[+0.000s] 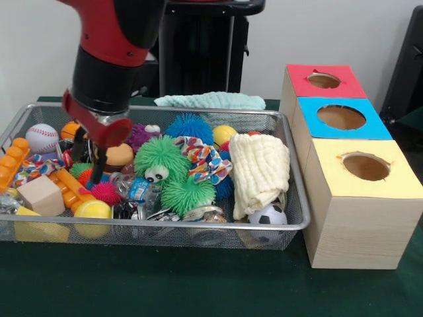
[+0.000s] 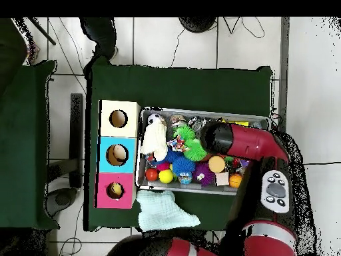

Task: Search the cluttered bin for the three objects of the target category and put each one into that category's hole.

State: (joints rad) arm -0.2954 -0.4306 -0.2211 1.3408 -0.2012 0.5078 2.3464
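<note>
Clutter is filling the wire mesh bin (image 1: 291, 218), and the gripper (image 1: 90, 162) is hanging low over its left part, its two dark fingers (image 1: 99, 168) spread apart and gripping nothing, tips reaching down just beside a pink spiky ball (image 1: 106, 192) and an orange toy burger (image 1: 117, 156). A green fuzzy creature (image 1: 160, 160) is sitting mid-bin next to a cream folded cloth (image 1: 260, 168); a small soccer ball (image 1: 268, 214) is lying at the near right corner. Beside the bin, a wooden box (image 1: 357, 224) is showing red, blue and yellow holes. From overhead, the red arm (image 2: 250, 143) is covering the bin's right half.
</note>
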